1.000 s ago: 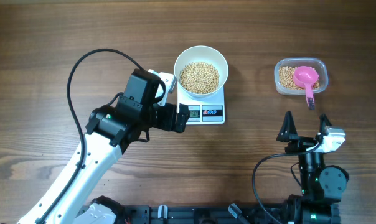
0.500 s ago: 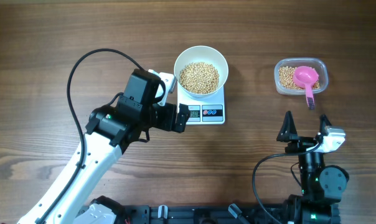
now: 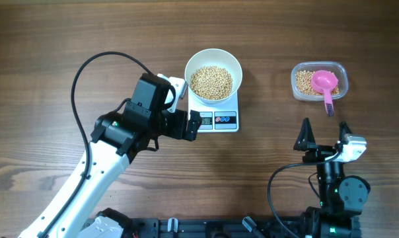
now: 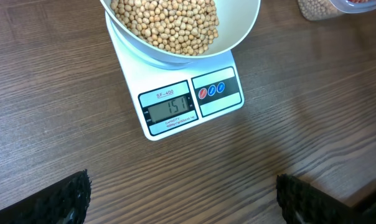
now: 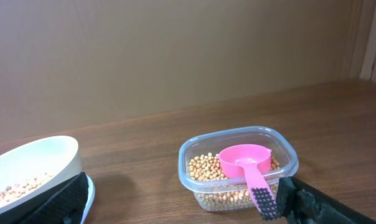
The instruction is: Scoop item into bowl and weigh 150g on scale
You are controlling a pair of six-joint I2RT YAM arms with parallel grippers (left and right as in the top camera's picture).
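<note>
So, status: white bowl (image 3: pixel 213 54) sat on the scale (image 3: pixel 216 121), wider than the platform and overhanging it at the back and sides. Beans (image 3: pixel 211 82) lay in one heap covering the bowl's floor. Scale display (image 4: pixel 169 106) read 151 in the left wrist view, with three round buttons (image 4: pixel 211 90), one red and two blue, just right of it.

Left gripper (image 4: pixel 182 202) hovered near the scale's display end. Jaws were spread wide with nothing between them. Its own camera showed bare table (image 3: pixel 54 39) between the fingers and the scale.

Right gripper (image 3: pixel 325 132) was well apart from the scale, close to its own base, pointing at the clear tub (image 3: pixel 295 82). Jaws were likewise wide apart and empty.

Tub stood to the right of the scale, well apart from it, and held more beans plus a pink scoop (image 3: pixel 325 82). Scoop's cup end rested on the beans and its handle leaned out over the tub's near rim toward the right gripper.

Black cable (image 3: pixel 87 73) arced above the table beside the left arm.
</note>
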